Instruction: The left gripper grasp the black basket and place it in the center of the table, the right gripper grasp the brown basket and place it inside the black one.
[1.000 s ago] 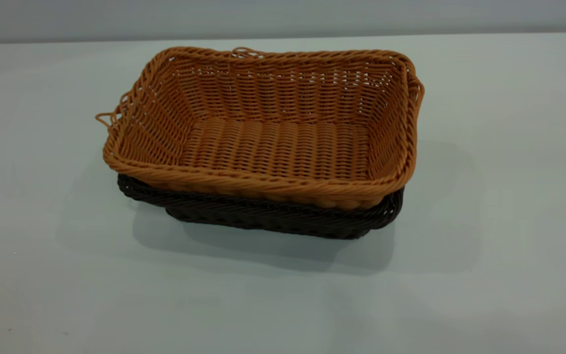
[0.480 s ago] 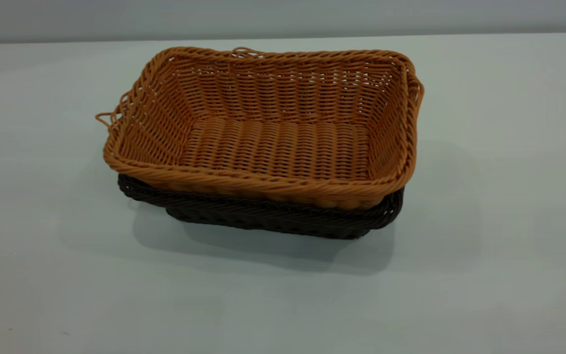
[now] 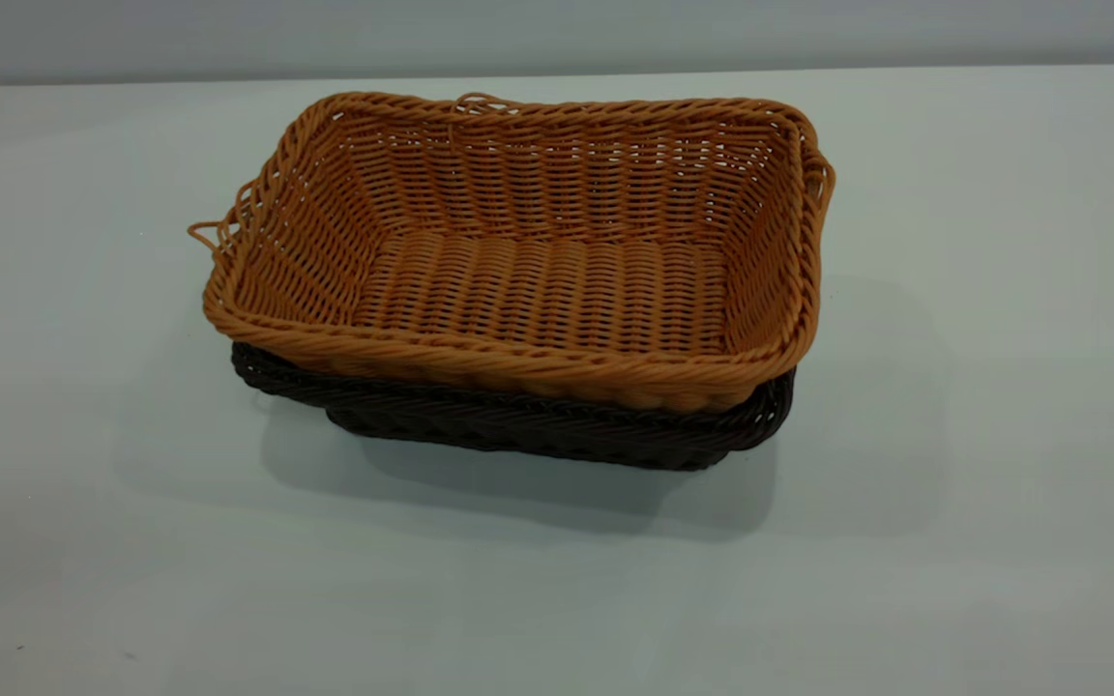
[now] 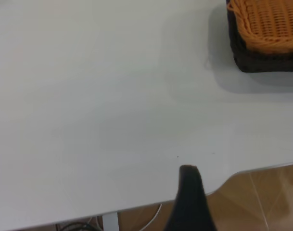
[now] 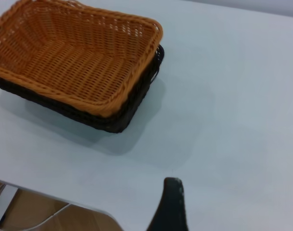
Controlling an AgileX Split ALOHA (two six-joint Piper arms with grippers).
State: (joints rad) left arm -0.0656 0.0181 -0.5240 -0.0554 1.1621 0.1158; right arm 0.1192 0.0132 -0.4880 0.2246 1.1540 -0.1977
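The brown basket, an orange-tan woven wicker basket with a braided rim, sits nested inside the black basket, upright and with its opening facing up. The pair rests on the white-grey surface near its middle, somewhat toward the far edge in the exterior view. Only the near rim and lower wall of the dark basket show beneath the tan one, which stands proud of it. Small loose loops project from the tan rim at the left end and along the far side. Neither arm appears in the exterior view.

In the left wrist view, the left gripper shows as one dark finger over the edge of the surface, well apart from the stacked baskets. In the right wrist view, the right gripper likewise shows a single dark finger near an edge of the surface, well apart from the baskets. Whether either set of fingers is apart or together cannot be told.
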